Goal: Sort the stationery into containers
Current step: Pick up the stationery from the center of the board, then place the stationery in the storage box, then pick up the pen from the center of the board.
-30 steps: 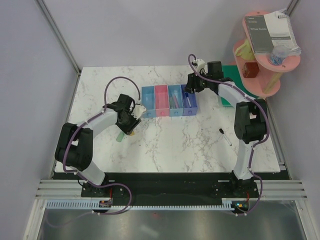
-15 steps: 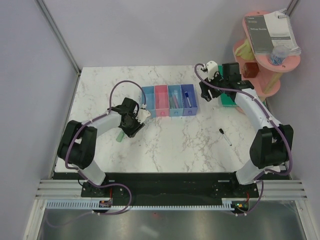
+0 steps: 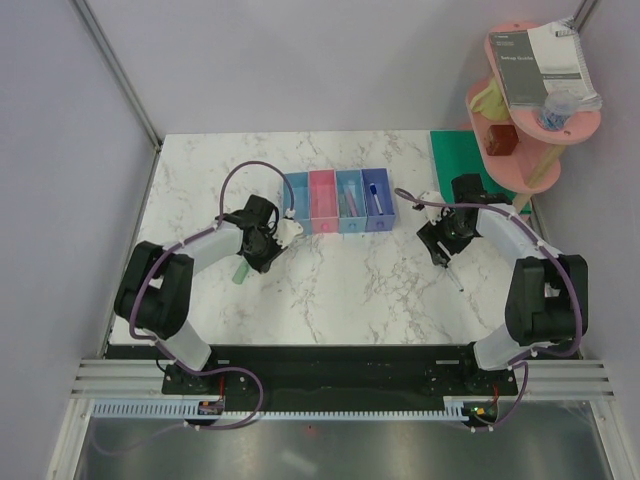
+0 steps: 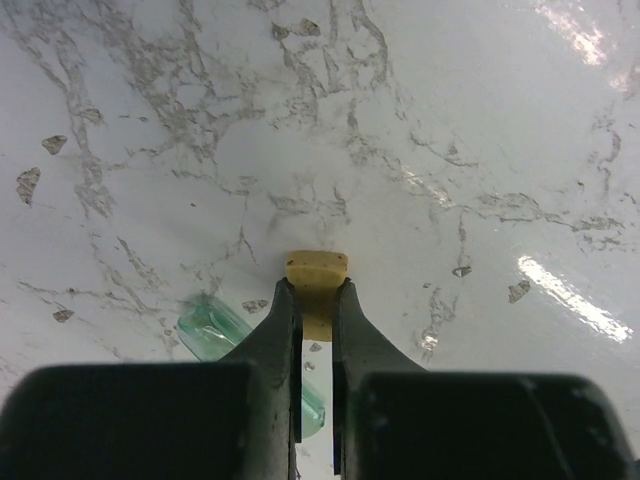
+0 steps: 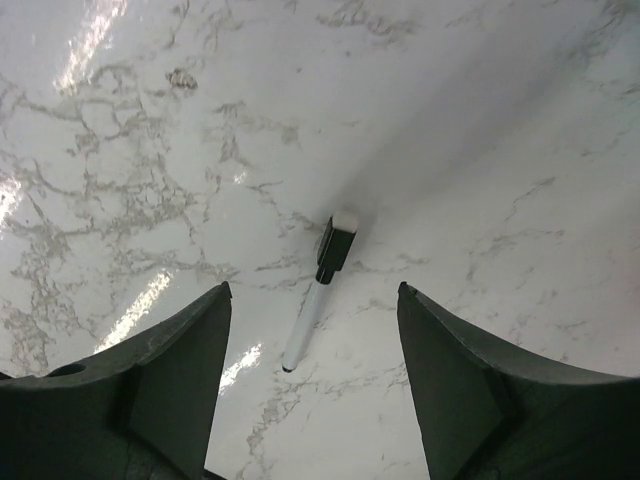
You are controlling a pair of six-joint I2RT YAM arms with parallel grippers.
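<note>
Left jaws pinched narrow on tan block (image 4: 317, 272), block at their tips; cannot tell if it touches surface (image 3: 340, 290). Spot: left half of surface, just off left end of containers (image 3: 322, 205). Green marker (image 4: 210, 328) lies flat beside jaws, partly hidden under them. Right jaws spread wide, holding nothing, above black-and-white pen (image 5: 318, 290) lying flat toward right edge. Containers in row near far edge, mid-width.

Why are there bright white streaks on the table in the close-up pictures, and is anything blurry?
Left wrist view: glare streaks the marble table at right; the green marker near the tan block looks soft. Right wrist view: glare at left, a broad grey shadow runs from the pen toward upper right. Top view: even light, no glare.
</note>
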